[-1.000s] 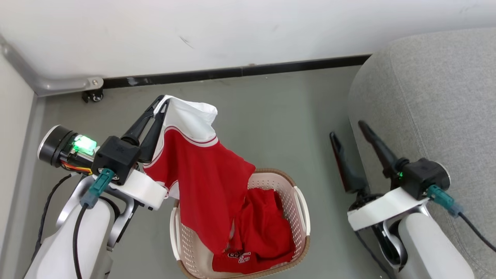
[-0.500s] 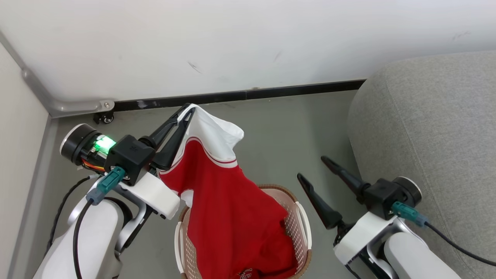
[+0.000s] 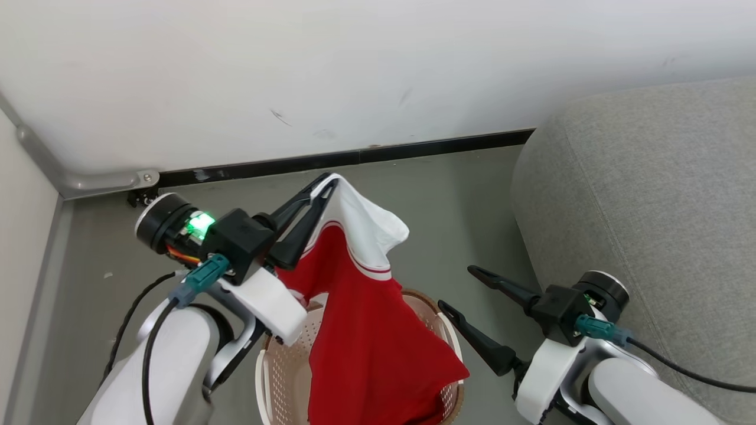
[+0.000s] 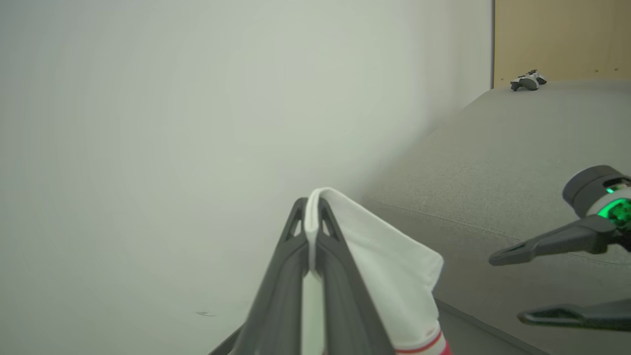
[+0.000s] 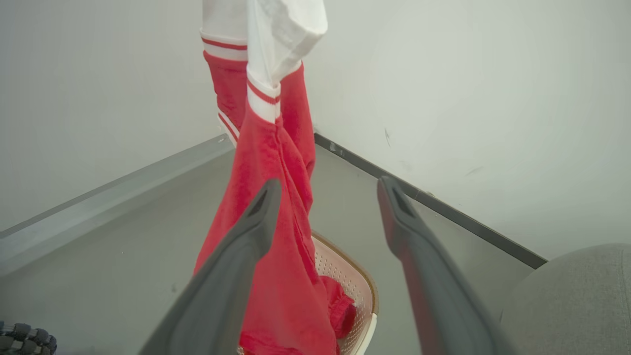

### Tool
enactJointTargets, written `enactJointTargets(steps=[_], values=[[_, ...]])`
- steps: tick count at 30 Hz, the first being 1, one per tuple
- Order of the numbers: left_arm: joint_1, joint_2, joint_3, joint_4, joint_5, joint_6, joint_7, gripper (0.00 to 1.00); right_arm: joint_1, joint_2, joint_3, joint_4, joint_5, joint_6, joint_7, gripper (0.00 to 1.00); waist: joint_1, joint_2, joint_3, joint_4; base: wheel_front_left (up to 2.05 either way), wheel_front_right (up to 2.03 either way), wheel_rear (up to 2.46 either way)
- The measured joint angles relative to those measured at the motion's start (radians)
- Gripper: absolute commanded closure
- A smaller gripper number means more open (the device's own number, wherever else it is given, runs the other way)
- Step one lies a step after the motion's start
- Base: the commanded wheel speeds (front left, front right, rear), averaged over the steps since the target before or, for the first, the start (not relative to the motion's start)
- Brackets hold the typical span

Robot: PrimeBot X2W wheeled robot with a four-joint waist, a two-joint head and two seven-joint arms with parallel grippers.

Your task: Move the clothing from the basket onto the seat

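Head view: red clothing (image 3: 366, 330) over basket (image 3: 284, 373)

A white wall (image 3: 354, 71) meets grey floor (image 3: 449, 195) along a black baseboard (image 3: 413, 150).

Red-and-white garment (image 3: 366, 330) aloft, its lower end in the cream, brown-rimmed basket (image 3: 286, 375); grey seat (image 3: 638, 206) near, rightward.
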Motion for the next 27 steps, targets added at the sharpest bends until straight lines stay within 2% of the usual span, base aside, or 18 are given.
enactJointTargets(steps=[8, 16, 27], values=[[-0.079, -0.010, -0.034, -0.023, -0.003, -0.008, 0.020, 1.00, -0.046, -0.045, 0.100, -0.010, 0.056, 0.000, 0.010, 0.00, 0.0000, 0.0000, 0.000, -0.018, 0.00, 0.00, 0.00], [-0.133, -0.015, -0.058, -0.030, -0.006, -0.008, 0.039, 1.00, -0.097, -0.086, 0.146, 0.005, 0.078, 0.000, 0.010, 0.00, 0.0000, 0.0000, -0.006, -0.025, 0.00, 0.00, 0.00], [-0.184, -0.021, -0.093, -0.032, -0.031, -0.009, 0.073, 1.00, -0.129, -0.089, 0.242, 0.073, 0.084, 0.000, -0.014, 0.00, 0.0000, 0.0000, -0.023, -0.017, 0.00, 0.00, 0.00]])
